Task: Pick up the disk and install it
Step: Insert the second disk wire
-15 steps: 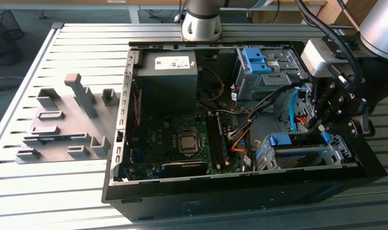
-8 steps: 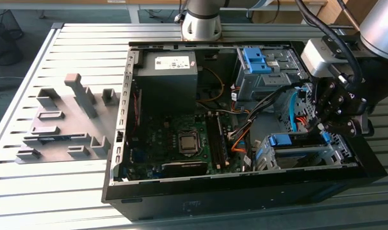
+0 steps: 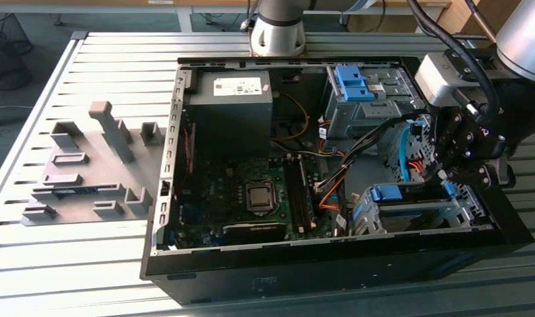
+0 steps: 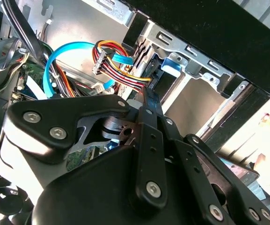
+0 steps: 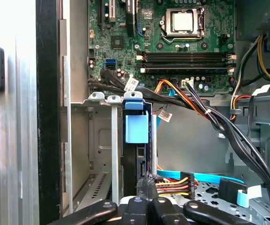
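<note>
Black and open-sided, the large metal computer case lies on the slatted grey metal bench. At the case's front corner stands a silver sheet-metal drive cage, and the disk, showing its bright blue plastic carrier frame, sits edge-on in a slot of that cage. The black jointed gripper hangs just above the cage, its fingers pressed together over the disk's rear edge; whether they actually pinch the disk I cannot tell. Beside the cage, inside the case, run a light blue flat cable and a bundle of red, yellow and black wires. Farther in lies the green motherboard.
</note>
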